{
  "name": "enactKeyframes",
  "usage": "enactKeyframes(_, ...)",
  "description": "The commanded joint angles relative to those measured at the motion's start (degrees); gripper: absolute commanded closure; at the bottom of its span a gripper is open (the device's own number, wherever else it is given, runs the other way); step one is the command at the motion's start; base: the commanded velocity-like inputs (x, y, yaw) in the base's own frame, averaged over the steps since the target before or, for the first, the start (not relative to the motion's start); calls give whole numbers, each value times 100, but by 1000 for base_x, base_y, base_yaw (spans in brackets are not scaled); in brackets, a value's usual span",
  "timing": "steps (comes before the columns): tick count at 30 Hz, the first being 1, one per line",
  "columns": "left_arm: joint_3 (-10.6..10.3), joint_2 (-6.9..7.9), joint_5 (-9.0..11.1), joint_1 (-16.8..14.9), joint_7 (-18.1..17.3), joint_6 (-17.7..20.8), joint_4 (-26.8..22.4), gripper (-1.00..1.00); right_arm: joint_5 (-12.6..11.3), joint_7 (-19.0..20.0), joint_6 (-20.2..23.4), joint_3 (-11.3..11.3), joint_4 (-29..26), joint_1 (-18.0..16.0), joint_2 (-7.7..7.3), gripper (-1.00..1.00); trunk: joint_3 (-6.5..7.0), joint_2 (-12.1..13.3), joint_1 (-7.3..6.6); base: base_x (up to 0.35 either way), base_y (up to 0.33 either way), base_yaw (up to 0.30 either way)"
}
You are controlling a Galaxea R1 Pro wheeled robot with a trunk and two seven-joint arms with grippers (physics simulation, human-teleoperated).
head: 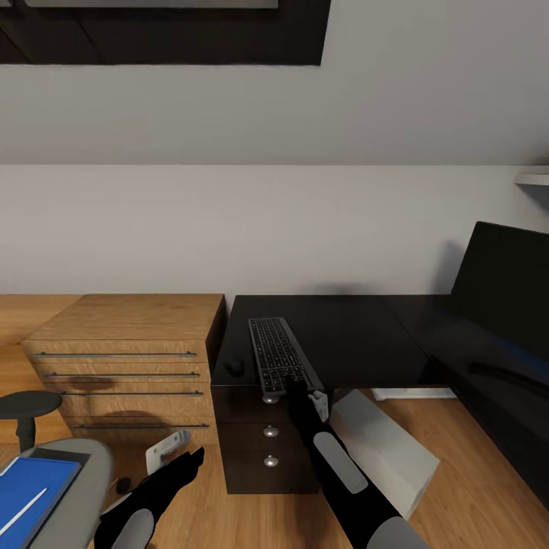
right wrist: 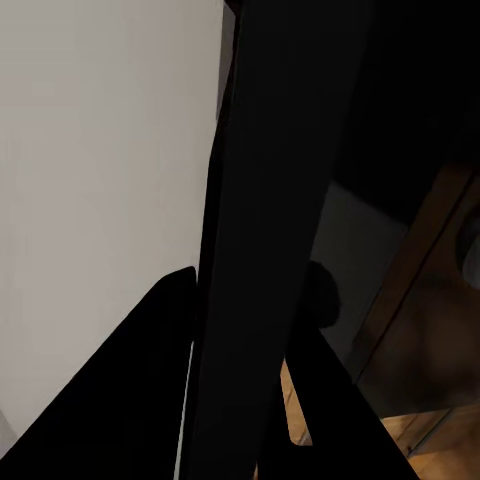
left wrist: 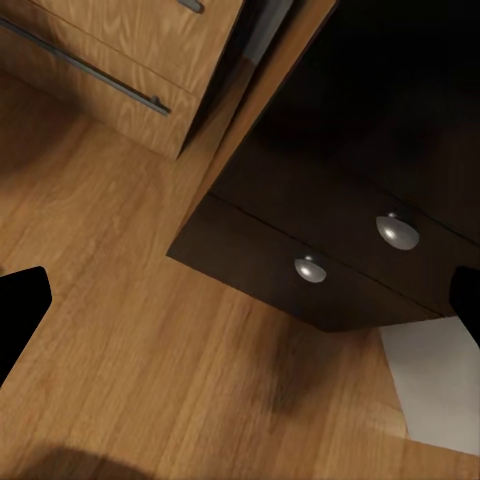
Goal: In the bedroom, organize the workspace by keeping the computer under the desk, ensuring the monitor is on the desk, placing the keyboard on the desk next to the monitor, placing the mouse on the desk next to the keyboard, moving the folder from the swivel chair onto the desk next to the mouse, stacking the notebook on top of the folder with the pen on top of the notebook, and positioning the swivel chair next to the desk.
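The keyboard [head: 276,352] lies lengthwise on the black desk [head: 351,335], its near end at the front edge. My right gripper [head: 294,383] is shut on that near end; the right wrist view shows the keyboard [right wrist: 270,200] edge-on between my fingers [right wrist: 130,400]. The small dark mouse [head: 236,367] sits just left of it. The monitor [head: 505,286] stands at the right. The light-grey computer [head: 385,446] lies tilted on the floor under the desk. My left gripper [head: 181,460] hangs open, low, before the drawer unit [left wrist: 340,250]. On the swivel chair [head: 76,476] lies the blue folder [head: 34,488] with the white pen [head: 23,511]. The notebook is out of view.
A light wooden chest [head: 126,358] with bar handles stands against the desk's left side. The chair's black armrest [head: 27,404] rises at the far left. Wooden floor [left wrist: 150,340] lies between chair and drawer unit. A white wall runs behind the desk.
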Motion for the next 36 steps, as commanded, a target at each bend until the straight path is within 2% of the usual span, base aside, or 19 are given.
enactKeyframes(1, -11, 6, 40, -5, 50, 4, -8, -100, -92, 41, -38, 7, 14, -4, 0, 100, -6, -3, 0, 0, 0, 0)
enactKeyframes(17, -2, 6, 40, -5, 71, 4, -8, -100, -97, 10, -42, 10, 14, -4, 0, 100, -6, -3, 0, 0, 0, 0)
enactKeyframes(18, -2, 6, 40, -5, 72, 5, -8, -100, -98, 7, -42, 11, 14, -4, 0, -100, -6, -3, 0, 0, 0, 0)
enactKeyframes(36, 17, 14, 40, -5, 24, 2, -3, -100, -96, 35, -41, 7, 14, -4, 0, -100, -6, -3, 0, 0, 0, 0)
